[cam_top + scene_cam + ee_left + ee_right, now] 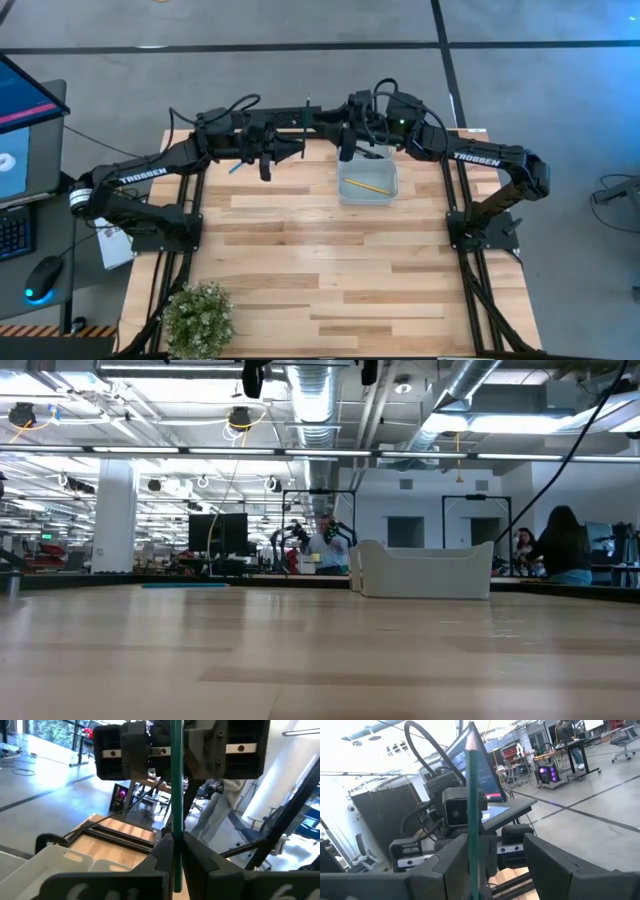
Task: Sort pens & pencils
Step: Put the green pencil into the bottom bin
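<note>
My left gripper [176, 851] and my right gripper [490, 857] meet nose to nose above the table's far edge [308, 128]. Between them is a dark green pencil [176, 795] with a sharpened tip [470, 732]. The left gripper is shut on it. The right gripper is open, and the pencil [472, 810] stands in its gap close to one finger [451, 857]; whether it touches I cannot tell. A yellow pencil [372, 186] lies in a pale bin [345, 192]. A light blue pencil [235, 168] lies flat on the table's far left. Dark pens show in a second bin, farther off. My left gripper pinches the green pencil's shaft [176, 837] between its two fingers [162, 851], which lie across it. The pencil is lifted clear of the table and runs on past the fingers into the right gripper's gap.
The pale bin [425, 570] stands on the far side of the table, just right of the middle. A small green plant [197, 315] sits at the near left corner. Bare wood [330, 270] fills the middle and near side. People [560, 545] show in the room beyond.
</note>
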Available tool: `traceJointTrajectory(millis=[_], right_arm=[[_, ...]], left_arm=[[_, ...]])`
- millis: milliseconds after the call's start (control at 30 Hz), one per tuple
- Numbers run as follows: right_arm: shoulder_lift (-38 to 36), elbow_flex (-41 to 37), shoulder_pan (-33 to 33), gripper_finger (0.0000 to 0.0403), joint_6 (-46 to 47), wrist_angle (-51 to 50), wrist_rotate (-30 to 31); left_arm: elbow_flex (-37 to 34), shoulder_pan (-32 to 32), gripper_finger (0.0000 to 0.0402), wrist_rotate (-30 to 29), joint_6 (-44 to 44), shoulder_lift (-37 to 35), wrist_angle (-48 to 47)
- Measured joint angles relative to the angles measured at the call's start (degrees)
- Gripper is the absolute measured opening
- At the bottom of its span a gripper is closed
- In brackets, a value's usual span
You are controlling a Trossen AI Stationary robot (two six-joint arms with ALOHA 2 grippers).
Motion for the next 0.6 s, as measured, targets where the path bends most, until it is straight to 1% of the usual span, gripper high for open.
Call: traceJointTrajectory(millis=[333, 600], right_arm=[[0.01, 0.00, 0.15, 0.0210, -0.01, 1.51, 0.00], [0.17, 0.00, 0.58, 0.0210, -0.47, 2.82, -0.01]], left_arm=[[0.00, 0.00, 0.0011, -0.30, 0.24, 0.04, 0.35], [0.00, -0.02, 0.0011, 0.74, 0.26, 0.02, 1.49]])
